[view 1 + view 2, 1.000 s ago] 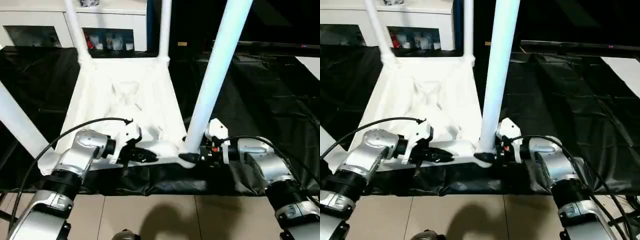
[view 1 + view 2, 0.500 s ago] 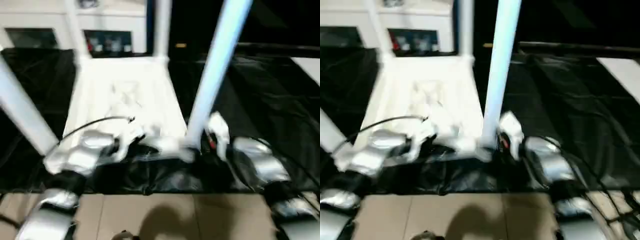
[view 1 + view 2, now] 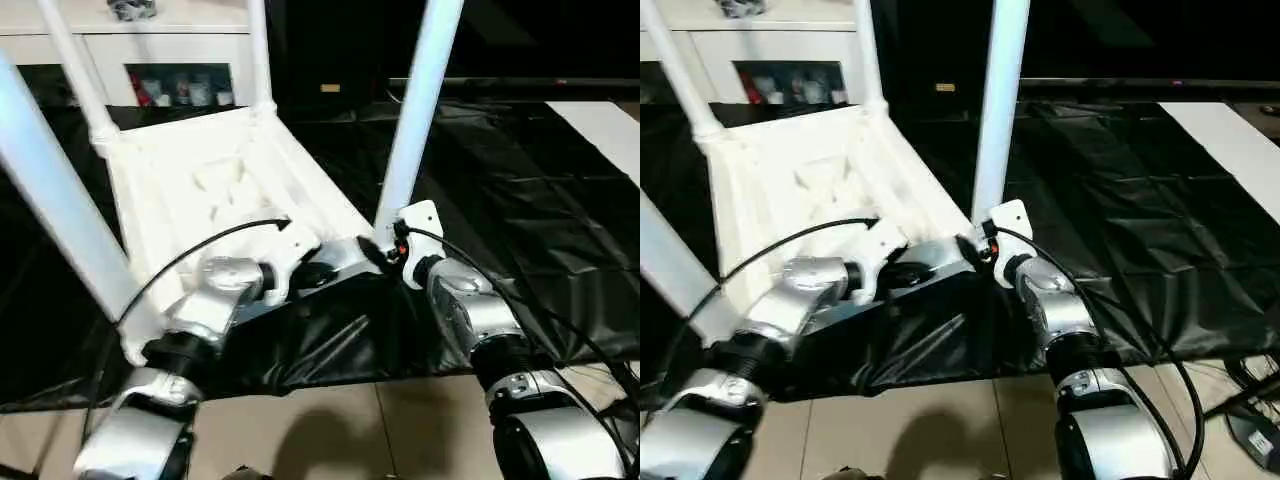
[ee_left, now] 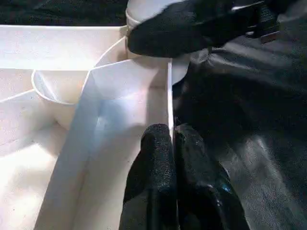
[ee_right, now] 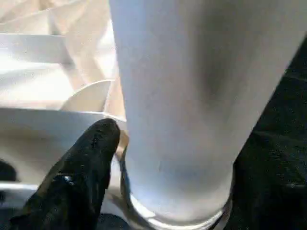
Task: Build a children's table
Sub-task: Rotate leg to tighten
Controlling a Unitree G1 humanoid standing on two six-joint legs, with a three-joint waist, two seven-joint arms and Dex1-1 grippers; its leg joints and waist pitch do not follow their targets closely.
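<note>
White table top (image 3: 190, 180) is turning on the black sheet (image 3: 500, 170) | left fingers (image 4: 153, 163) are pinching its rim | right fingers (image 5: 86, 163) are spreading around near right leg (image 3: 415, 110) | probably screwing that leg tight

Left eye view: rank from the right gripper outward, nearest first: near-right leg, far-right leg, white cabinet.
From the right gripper:
1. Near-right leg: right at the gripper, rising from the near corner socket.
2. Far-right leg: at the tabletop's far corner.
3. White cabinet: background, behind the table.
</note>
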